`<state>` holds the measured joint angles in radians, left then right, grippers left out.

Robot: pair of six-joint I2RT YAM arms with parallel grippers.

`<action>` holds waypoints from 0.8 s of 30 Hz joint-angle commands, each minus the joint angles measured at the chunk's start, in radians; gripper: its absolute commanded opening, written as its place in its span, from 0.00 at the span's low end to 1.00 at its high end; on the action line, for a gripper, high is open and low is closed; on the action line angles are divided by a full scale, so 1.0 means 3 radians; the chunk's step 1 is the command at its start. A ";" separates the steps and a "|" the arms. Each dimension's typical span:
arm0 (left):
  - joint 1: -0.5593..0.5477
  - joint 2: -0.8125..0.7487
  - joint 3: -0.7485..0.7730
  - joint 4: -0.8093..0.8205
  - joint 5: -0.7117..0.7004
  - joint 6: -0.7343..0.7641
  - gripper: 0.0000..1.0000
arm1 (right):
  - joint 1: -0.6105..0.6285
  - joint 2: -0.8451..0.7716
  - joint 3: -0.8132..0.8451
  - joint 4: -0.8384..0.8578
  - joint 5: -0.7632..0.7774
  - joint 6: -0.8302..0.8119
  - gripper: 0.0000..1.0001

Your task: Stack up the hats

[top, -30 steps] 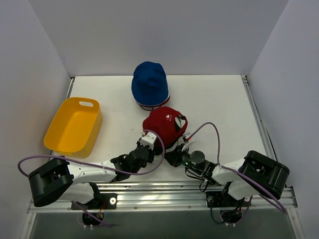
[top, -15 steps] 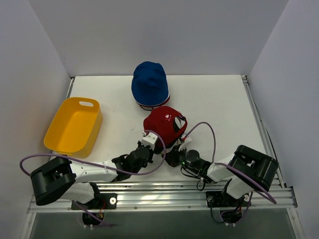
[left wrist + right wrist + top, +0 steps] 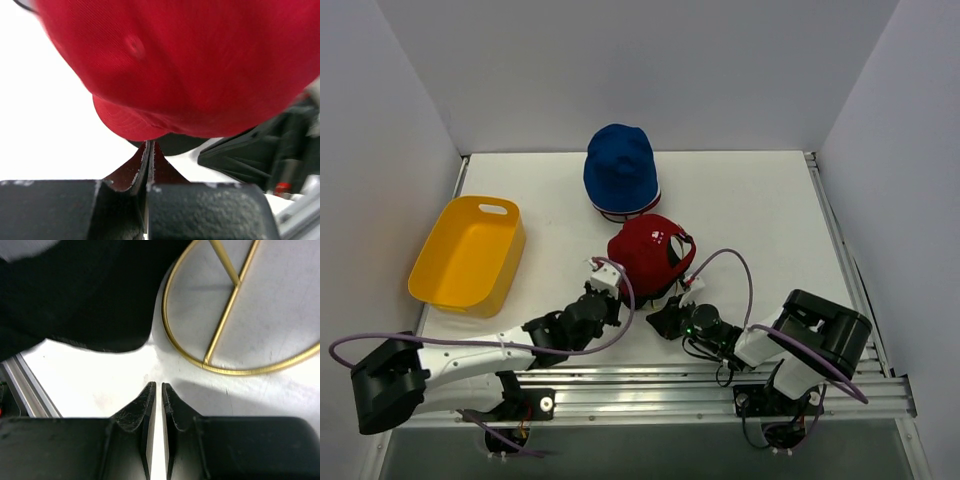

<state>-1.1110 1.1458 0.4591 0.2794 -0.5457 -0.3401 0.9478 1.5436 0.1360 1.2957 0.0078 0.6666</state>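
The red baseball cap (image 3: 648,253) sits on a gold wire stand at the table's near middle and fills the left wrist view (image 3: 190,65). My left gripper (image 3: 618,292) is shut, with its tips (image 3: 150,145) right at the cap's brim edge; I see nothing between the fingers. My right gripper (image 3: 658,320) is shut and empty, low over the table just near-right of the cap (image 3: 159,386). The blue hat (image 3: 620,168) sits behind on a stack showing a white and a dark red rim (image 3: 623,213).
The cap's gold wire stand (image 3: 235,335) rests on the table just ahead of my right fingers, beside a black shape (image 3: 75,295). A yellow tub (image 3: 470,250) stands at the left. The rail (image 3: 650,385) runs along the near edge.
My left arm has swung back and to the left, its wrist now at the cap's near-left edge. My right gripper has sunk slightly lower. The cap has barely moved.
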 commanded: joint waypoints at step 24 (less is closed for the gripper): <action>-0.0019 0.0016 0.1328 -0.1524 0.0700 -0.0068 0.56 | 0.0180 -0.1132 0.0094 0.0058 0.0368 -0.0345 0.08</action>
<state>-1.1130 1.1446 0.7956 -0.1600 -0.3138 -0.3370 0.9943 1.2293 0.1238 1.2922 0.0769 0.5972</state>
